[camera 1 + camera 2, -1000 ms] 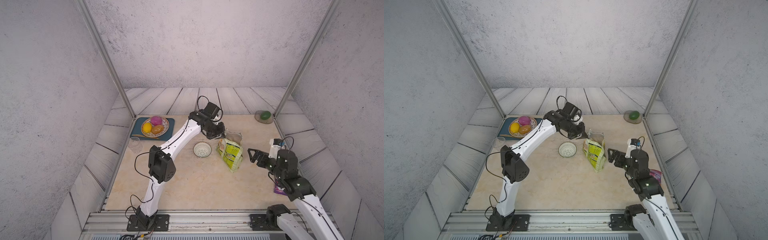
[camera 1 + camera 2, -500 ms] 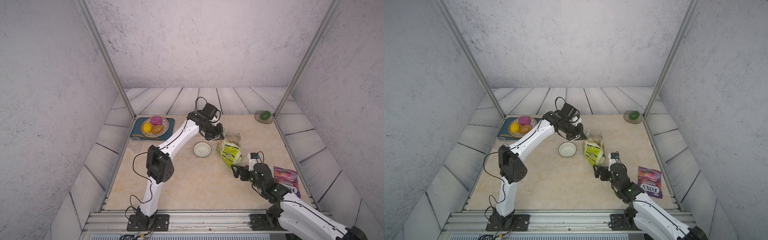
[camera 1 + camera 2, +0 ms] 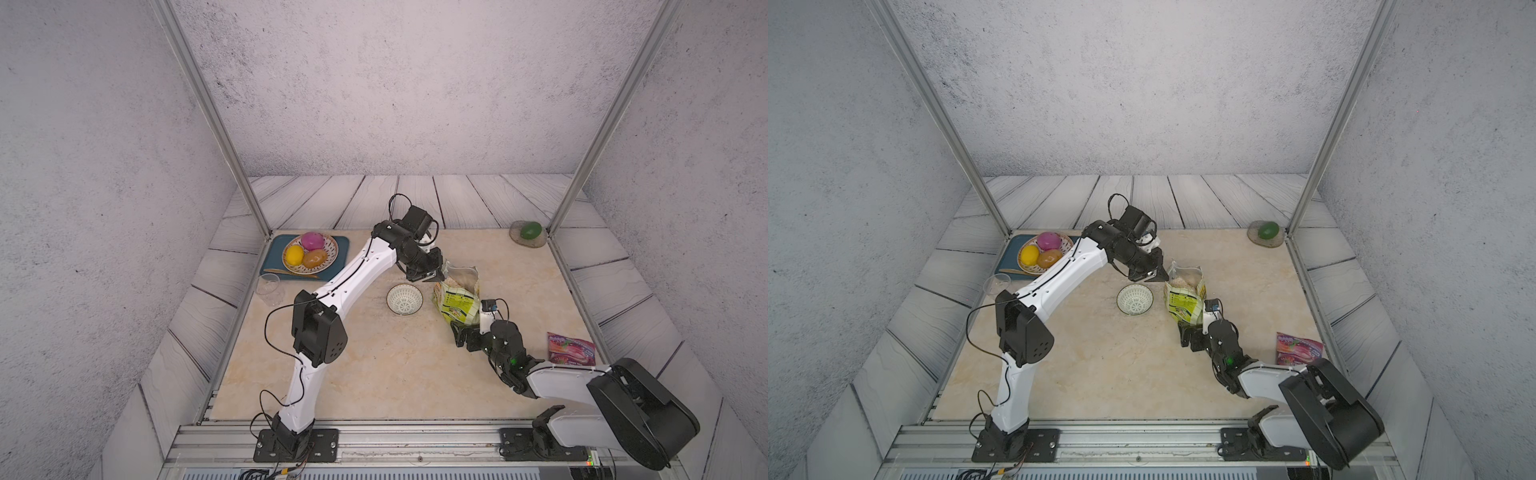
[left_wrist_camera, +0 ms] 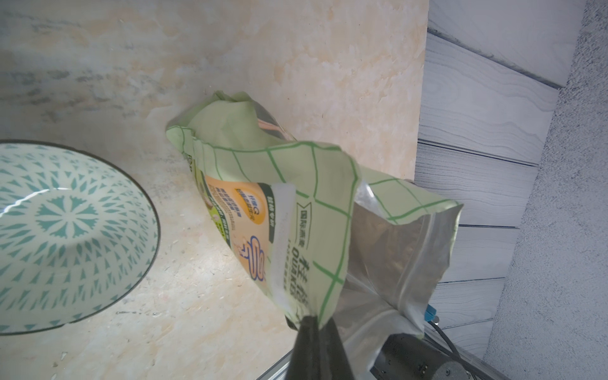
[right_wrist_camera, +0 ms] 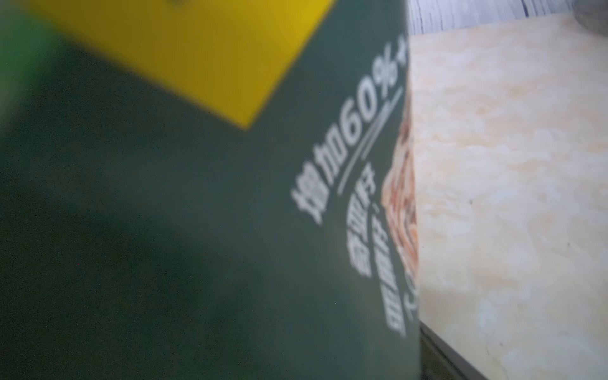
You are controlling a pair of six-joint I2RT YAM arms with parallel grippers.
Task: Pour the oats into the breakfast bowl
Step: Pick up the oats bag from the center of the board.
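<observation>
The oats (image 3: 1185,282) are kept in the bag (image 3: 457,301), stood just beside the empty breakfast bowl (image 3: 404,300) and pinched at its top edge by the closed left pincer (image 3: 437,276). The wide-open right pincer (image 3: 462,334) has been brought to the bag's base, so tipping is likely being prepared.

In a top view, near mid-frame, the left gripper (image 3: 439,275) pinches the upper corner of the oat bag (image 3: 456,300), which stands open-mouthed just right of the breakfast bowl (image 3: 404,300). The right gripper (image 3: 460,333), jaws spread, sits at the bag's lower end. Left of centre a fruit dish (image 3: 330,257) rests on a teal tray (image 3: 343,249), a glass cup (image 3: 269,287) below it; a purple packet (image 3: 571,350) lies at right.
</observation>
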